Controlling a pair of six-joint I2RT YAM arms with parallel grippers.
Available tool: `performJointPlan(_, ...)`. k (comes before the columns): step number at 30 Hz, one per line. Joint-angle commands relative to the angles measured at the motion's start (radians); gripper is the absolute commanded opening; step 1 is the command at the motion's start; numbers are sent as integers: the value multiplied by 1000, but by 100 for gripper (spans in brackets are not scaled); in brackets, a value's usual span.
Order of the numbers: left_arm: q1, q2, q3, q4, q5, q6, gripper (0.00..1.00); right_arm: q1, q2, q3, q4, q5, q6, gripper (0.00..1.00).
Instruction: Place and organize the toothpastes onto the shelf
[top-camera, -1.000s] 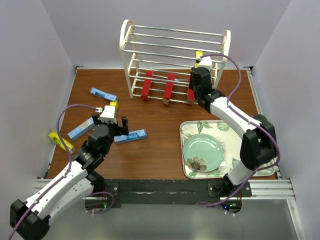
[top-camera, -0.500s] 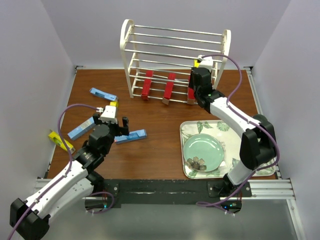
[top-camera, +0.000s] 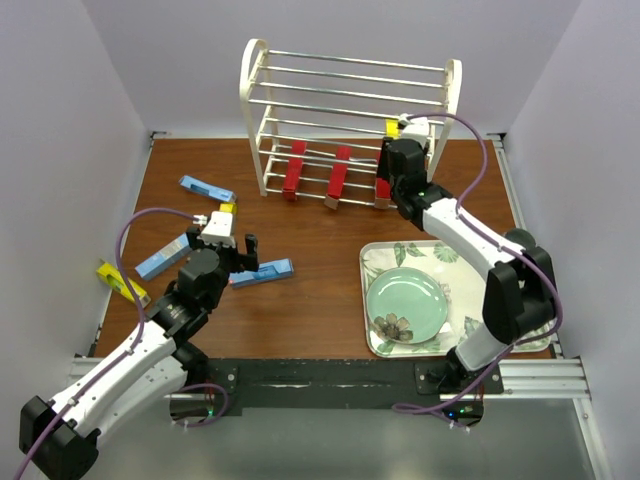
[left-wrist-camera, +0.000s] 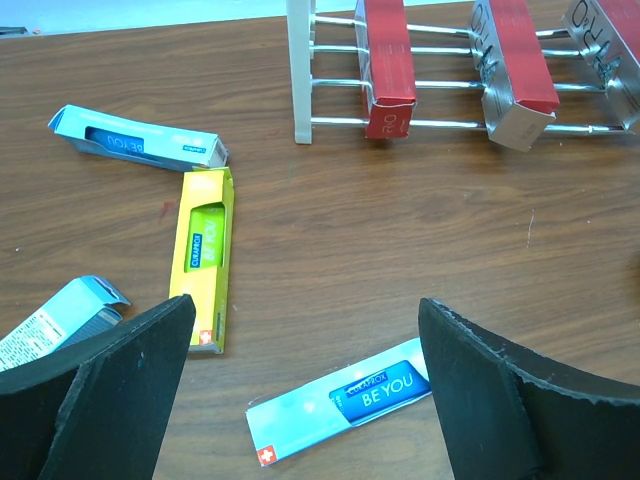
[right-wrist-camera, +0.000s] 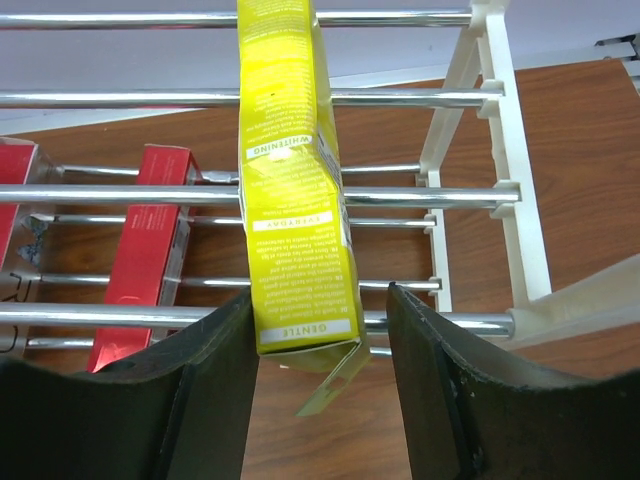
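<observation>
Toothpastes were split between shelf and table. The right gripper (right-wrist-camera: 318, 295) had its jaws parted and loose around a yellow box (right-wrist-camera: 290, 200). Its left finger was just beside the box's edge, and a gap showed at the right finger. That box lay across the rungs of the shelf (right-wrist-camera: 480, 150), near the rack's 3 o'clock end, with an open flap hanging at its near end. Which tier bore it could not be told. Below, toward 9 o'clock, three red boxes (top-camera: 339, 175) rested side by side across the lowest rungs, their near ends dipping toward the table (top-camera: 320, 310).

The left gripper (left-wrist-camera: 305, 310) hung with its jaws wide apart and held nothing. A blue box (left-wrist-camera: 340, 410) lay flat on the table well below its fingers. At 11 o'clock from it lay a second yellow box (left-wrist-camera: 203, 255), running 12 to 6. A second blue box (left-wrist-camera: 135, 140) was beyond that box's far end, and a third blue box (left-wrist-camera: 55, 320) at 9 o'clock. A last yellow box (top-camera: 122, 282) sat at the table's 9 o'clock edge.

A floral tray (top-camera: 375, 255) with a green plate (top-camera: 407, 303) stood at 4 o'clock.
</observation>
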Motion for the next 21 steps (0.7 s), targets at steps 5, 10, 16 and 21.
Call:
performJointPlan(5,-6,-5,-3,34,-5,-10,99,-5,-98,-25,28,-26,36,56)
performJointPlan(10,-6,-3,-1,34,-6,-10,99,-5,-103,-31,26,-64,44,56)
performJointPlan(16,-6,1,-3,34,-6,-11,99,-5,-104,-30,21,-70,53,56)
performJointPlan(21,-8,3,-1,34,-5,-11,99,-5,-104,-30,21,-75,62,56)
